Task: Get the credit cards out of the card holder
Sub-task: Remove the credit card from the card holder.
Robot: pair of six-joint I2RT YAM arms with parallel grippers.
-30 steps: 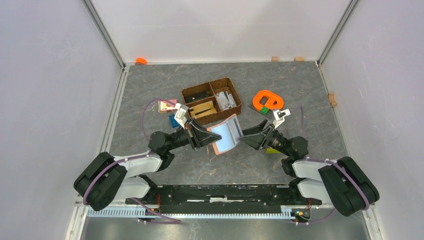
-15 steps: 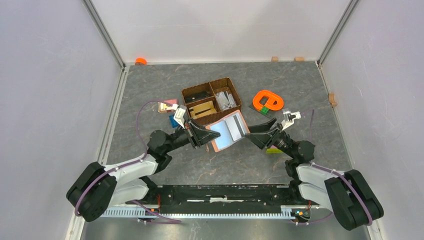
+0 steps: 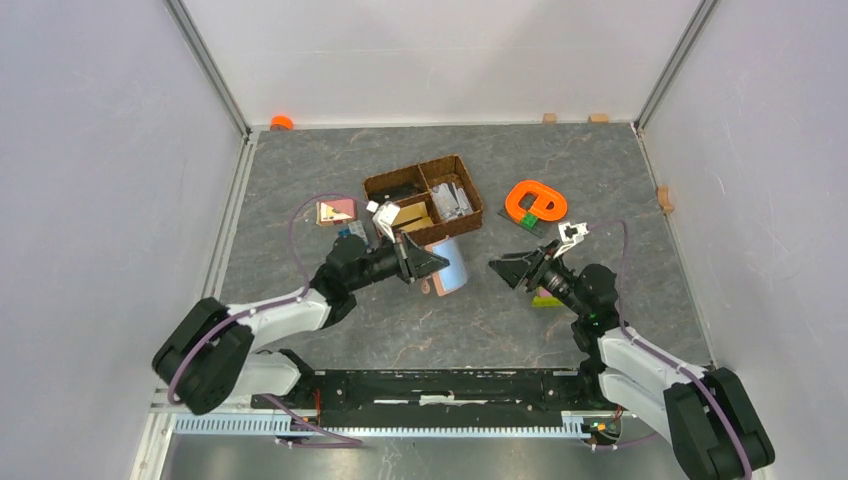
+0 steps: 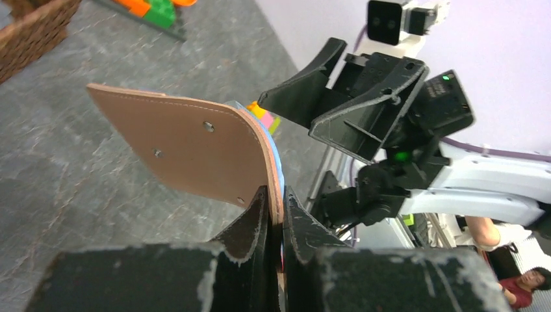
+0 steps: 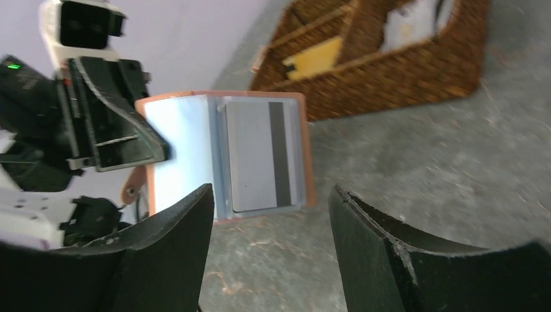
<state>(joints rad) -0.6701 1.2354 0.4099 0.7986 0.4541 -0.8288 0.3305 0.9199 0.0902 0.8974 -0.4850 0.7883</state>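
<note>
Currently the left end effector (image 4: pixel 276 211) pinches 1 edge of the card holder (image 4: pixel 188 146), holding it unfolded over the desk (image 3: pixel 500 330), just in front of the woven basket (image 3: pixel 470 215). 1 grey credit card (image 5: pixel 263 156) with a dark stripe sits in its inner sleeve. The right end effector (image 3: pixel 506 272) faces it, fingers spread, gripping nothing.

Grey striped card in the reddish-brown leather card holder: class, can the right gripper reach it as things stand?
Probably yes: the left gripper holds the reddish-brown leather card holder open, the grey striped card faces the open right gripper, and nothing stands between them.
</note>
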